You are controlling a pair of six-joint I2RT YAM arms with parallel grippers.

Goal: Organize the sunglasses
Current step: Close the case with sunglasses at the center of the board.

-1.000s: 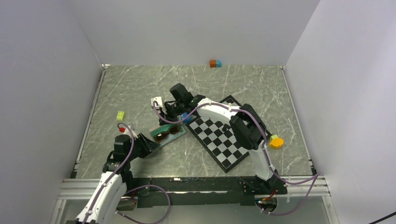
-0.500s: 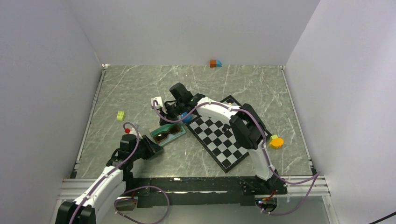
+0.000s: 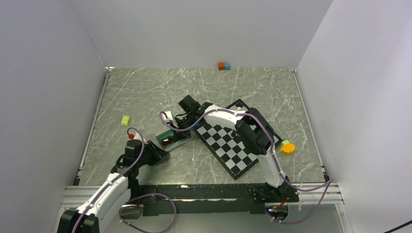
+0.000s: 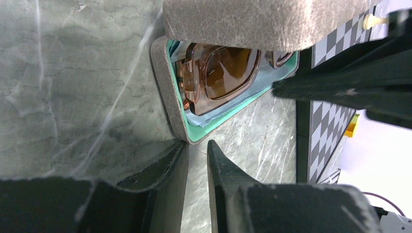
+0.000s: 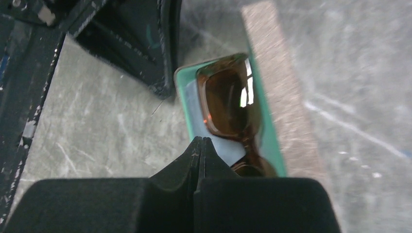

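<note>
- The brown sunglasses (image 3: 168, 141) are seen lying inside an open glasses case (image 4: 167, 97) on the marbled table (image 3: 145, 92), just at 9 o'clock of the chessboard (image 3: 228, 143).
- In the overhead view their long axis is laid from about 8 o'clock to 2 o'clock, along the case. The lenses are turned upward, and only the 8 o'clock lens is shown clearly there.
- The frame is made of thin, glossy, translucent brown plastic with squarish, rounded-corner amber lenses. It is bedded on a pale blue cloth (image 4: 214, 112).
- The case is rounded at its corners, covered in grey felt outside and lined in smooth teal. A grey felt flap (image 4: 262, 22) (apparently the lid) is seen overhanging the far part in the left wrist view.
- The left gripper (image 4: 197, 145) is placed at 7 o'clock of the case, just beside its corner. Its dark fingers are parted by a narrow gap through which only table is seen, so nothing is grasped.
- The right gripper (image 5: 201, 141) is held over the case rim with its black fingers clenched flat together and nothing between them.
- The board is patterned in black and white squares and is set askew on the table.
</note>
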